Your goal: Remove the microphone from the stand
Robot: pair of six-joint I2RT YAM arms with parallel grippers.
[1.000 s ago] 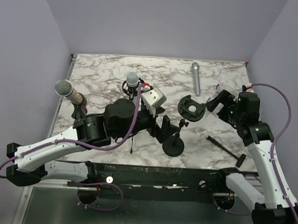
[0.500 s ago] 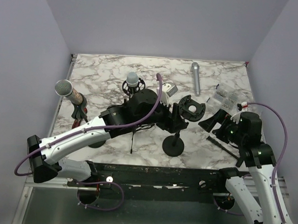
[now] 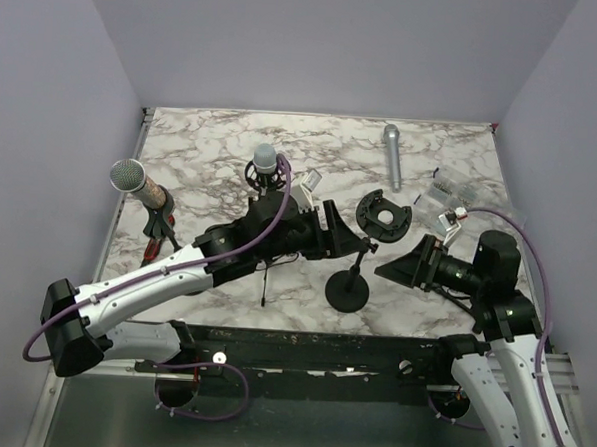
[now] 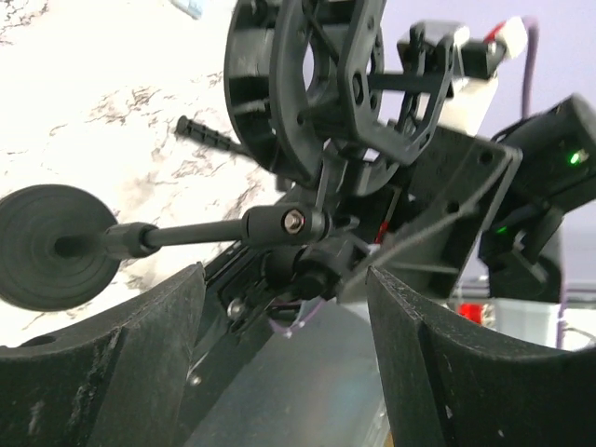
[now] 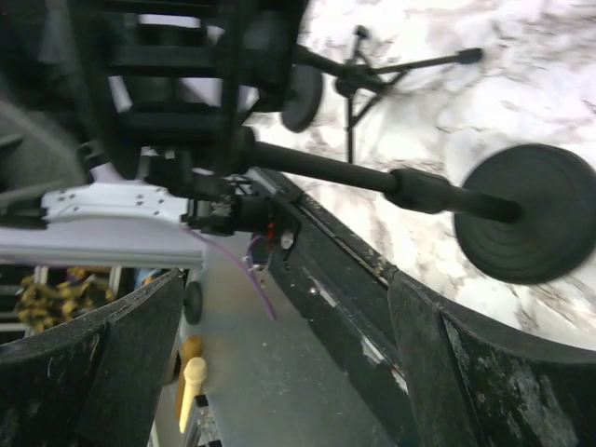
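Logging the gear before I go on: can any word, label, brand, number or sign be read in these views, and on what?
No text can be read in any view.
Silver cylindrical microphone lying on the white marble table: no legible marking.
Clear plastic packets near the table's right edge: too small to read.
Black round-based desk stand: no lettering shows.

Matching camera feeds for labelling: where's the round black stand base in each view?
Top external: round stand base, just below the picture's centre.
Left wrist: left edge, mid-height.
Right wrist: right edge, mid-height.
Shared landmark: the black rod rising from it, seen in all three.
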